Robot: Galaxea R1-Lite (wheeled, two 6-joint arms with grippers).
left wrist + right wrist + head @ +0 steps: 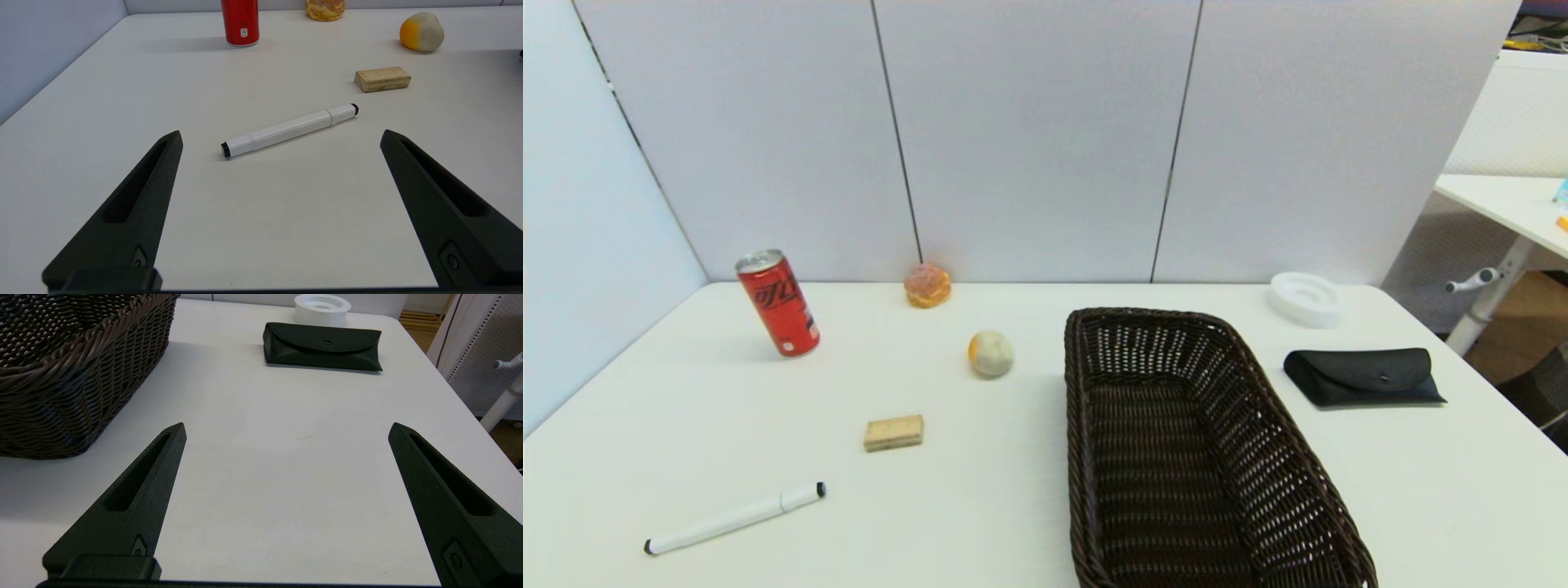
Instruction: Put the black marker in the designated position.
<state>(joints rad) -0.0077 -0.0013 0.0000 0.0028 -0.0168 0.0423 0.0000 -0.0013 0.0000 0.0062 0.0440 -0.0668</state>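
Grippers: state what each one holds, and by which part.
Nothing. The left gripper is open short of the marker; the right gripper is open over bare table.

Grey partition panels [1029, 139] behind white table [980, 506]

Bright even light, soft faint shadows, sharp focus, slight wide-angle bend

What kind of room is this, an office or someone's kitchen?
Most likely an office or lab test corner, not a kitchen: grey partition panels wall in a white table, a height-adjustable desk stands beside it, and unrelated props like a red can and wicker basket are spread out.
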